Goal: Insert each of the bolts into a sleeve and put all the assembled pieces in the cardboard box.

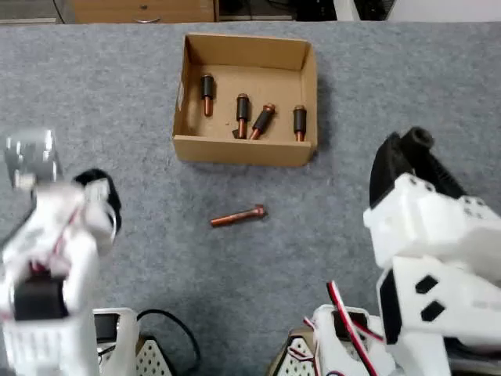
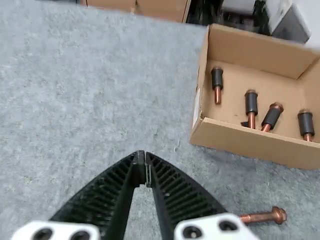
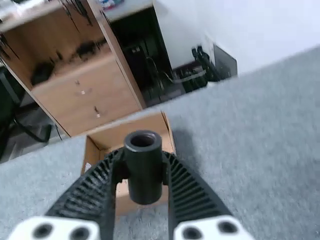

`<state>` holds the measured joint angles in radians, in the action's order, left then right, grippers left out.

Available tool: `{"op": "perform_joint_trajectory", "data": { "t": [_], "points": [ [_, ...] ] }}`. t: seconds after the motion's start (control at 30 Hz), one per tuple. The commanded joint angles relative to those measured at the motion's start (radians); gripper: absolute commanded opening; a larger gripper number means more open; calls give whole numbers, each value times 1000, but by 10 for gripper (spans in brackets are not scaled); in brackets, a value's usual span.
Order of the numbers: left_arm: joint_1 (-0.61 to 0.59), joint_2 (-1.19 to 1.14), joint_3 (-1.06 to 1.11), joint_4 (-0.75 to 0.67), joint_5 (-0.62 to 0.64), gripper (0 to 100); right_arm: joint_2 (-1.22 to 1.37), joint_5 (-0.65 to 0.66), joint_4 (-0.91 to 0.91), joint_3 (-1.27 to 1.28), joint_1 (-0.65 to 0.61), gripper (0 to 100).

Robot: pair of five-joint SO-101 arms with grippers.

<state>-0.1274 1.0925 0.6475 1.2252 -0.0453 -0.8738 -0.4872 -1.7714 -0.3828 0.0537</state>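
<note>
A loose copper bolt (image 1: 239,216) lies on the grey carpet in front of the cardboard box (image 1: 244,150); its head (image 2: 276,215) is beside my left gripper in the left wrist view. Inside the box (image 2: 240,142) lie several bolts in black sleeves (image 1: 242,108). My left gripper (image 2: 141,161) is shut with nothing in it, raised over the carpet left of the box. My right gripper (image 3: 143,172) is shut on a black sleeve (image 3: 143,165), held upright with its hole facing up. It is raised at the right of the table (image 1: 415,141).
Wooden drawers (image 3: 85,97) and dark cabling stand beyond the table's far edge. Grey carpet covers the table between the arms and around the box. The arm bases and cables sit at the near edge (image 1: 329,345).
</note>
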Motion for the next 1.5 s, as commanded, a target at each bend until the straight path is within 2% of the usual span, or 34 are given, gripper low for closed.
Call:
{"op": "perform_joint_trajectory", "data": {
  "t": [0.0,0.17,0.3,0.5,0.67,0.73,0.83,1.07,1.23,1.47],
  "points": [
    [21,-328,-322,92,0,18,-64,3,41,76,15,2],
    [137,-665,-689,310,-3,18,-148,3,48,177,16,2],
    [275,-857,-867,422,-37,18,-223,3,66,249,18,2],
    [453,-1038,-902,494,-393,18,-332,3,97,374,114,2],
    [560,-1118,-902,423,-431,18,-401,2,109,460,119,2],
    [603,-1150,-875,367,-491,18,-426,2,127,499,122,2],
    [641,-1181,-787,244,-578,19,-461,2,147,547,124,2],
    [683,-1188,-563,69,-654,70,-512,3,181,627,125,2],
    [687,-1190,-462,35,-730,71,-536,3,218,677,124,2],
    [723,-1191,-437,14,-735,71,-539,3,226,697,119,2]
  ]
}}
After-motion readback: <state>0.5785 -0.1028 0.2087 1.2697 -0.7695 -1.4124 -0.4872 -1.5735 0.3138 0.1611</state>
